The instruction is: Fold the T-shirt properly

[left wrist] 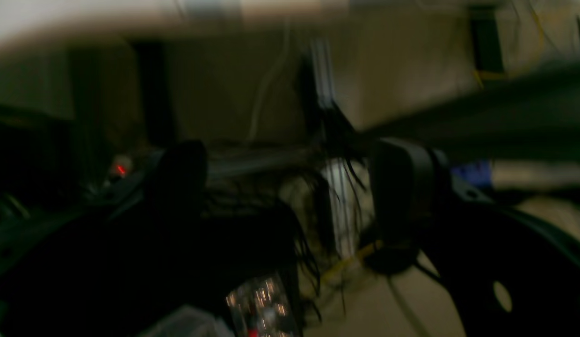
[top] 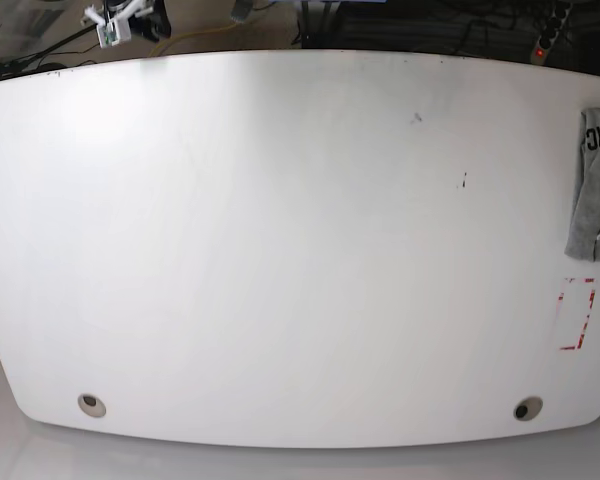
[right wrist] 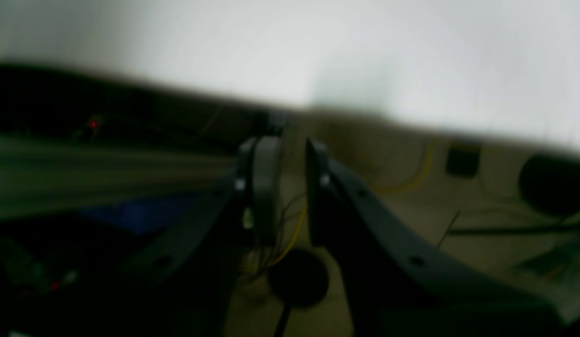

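The T-shirt [top: 592, 190] is a light grey bundle with dark lettering at the far right edge of the white table [top: 280, 250], partly cut off by the frame. Only my right arm shows in the base view. The blurred left wrist view shows my left gripper [left wrist: 290, 187] with its dark fingers [left wrist: 177, 178] far apart and nothing between them, facing cables and floor below the table's edge. In the right wrist view, also blurred, my right gripper [right wrist: 292, 187] has its fingers [right wrist: 266, 187] only a narrow gap apart and empty. The shirt shows in neither wrist view.
A red dashed rectangle [top: 577, 313] is marked on the table below the shirt. Two round holes [top: 92, 404] [top: 527, 408] sit near the front edge. Cables and a power strip [top: 545, 40] lie behind the table's far edge.
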You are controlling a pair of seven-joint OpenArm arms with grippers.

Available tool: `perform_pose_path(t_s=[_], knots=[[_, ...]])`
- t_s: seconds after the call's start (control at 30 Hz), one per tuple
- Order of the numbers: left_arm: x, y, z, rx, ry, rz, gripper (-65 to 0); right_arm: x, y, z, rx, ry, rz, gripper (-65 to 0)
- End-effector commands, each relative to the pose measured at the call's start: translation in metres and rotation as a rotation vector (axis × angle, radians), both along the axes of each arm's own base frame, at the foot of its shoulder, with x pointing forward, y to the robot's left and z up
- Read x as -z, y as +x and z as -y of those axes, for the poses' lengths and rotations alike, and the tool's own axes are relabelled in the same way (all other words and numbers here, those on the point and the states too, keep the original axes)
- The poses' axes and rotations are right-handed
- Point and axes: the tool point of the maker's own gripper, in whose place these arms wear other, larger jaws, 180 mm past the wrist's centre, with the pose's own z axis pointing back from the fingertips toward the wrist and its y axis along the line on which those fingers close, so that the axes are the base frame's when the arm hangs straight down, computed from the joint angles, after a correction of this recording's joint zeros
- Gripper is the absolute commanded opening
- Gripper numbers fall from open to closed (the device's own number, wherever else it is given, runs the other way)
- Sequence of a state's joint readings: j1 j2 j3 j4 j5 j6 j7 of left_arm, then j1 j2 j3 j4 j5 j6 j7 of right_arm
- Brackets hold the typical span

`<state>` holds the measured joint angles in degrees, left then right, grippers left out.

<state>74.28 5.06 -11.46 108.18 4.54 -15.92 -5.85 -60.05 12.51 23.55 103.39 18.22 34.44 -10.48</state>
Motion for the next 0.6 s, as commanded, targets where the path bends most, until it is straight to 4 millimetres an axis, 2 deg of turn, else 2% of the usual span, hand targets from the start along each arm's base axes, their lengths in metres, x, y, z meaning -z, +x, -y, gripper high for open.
perform_pose_path(t_s=[0.0, 0.07, 0.13, 0.23, 0.37, 0.57], knots=[[0.003, -0.010, -0.003, -0.007, -0.002, -0.014, -14.6, -0.004, -0.025, -0.016, -0.029, 0.054, -0.043, -56.3], [0.013, -0.025, -0.007, 0.004, -0.001, -0.060, -14.6, -0.001, -0.048, -0.029, -0.051, 0.094, -0.101, -56.3], [0.027, -0.051, -0.010, 0.006, -0.006, -0.135, -14.6, 0.007, -0.072, -0.038, -0.052, 0.128, -0.170, -56.3], [0.044, -0.082, -0.013, -0.013, -0.008, -0.222, -14.6, 0.028, -0.101, -0.043, -0.031, 0.159, -0.264, -56.3], [0.075, -0.088, -0.016, -0.043, -0.017, -0.263, -14.6, 0.061, -0.118, -0.045, 0.007, 0.186, -0.344, -56.3], [0.133, -0.101, -0.018, -0.021, -0.041, -0.363, -14.6, 0.111, -0.129, -0.040, 0.046, 0.188, -0.446, -56.3]])
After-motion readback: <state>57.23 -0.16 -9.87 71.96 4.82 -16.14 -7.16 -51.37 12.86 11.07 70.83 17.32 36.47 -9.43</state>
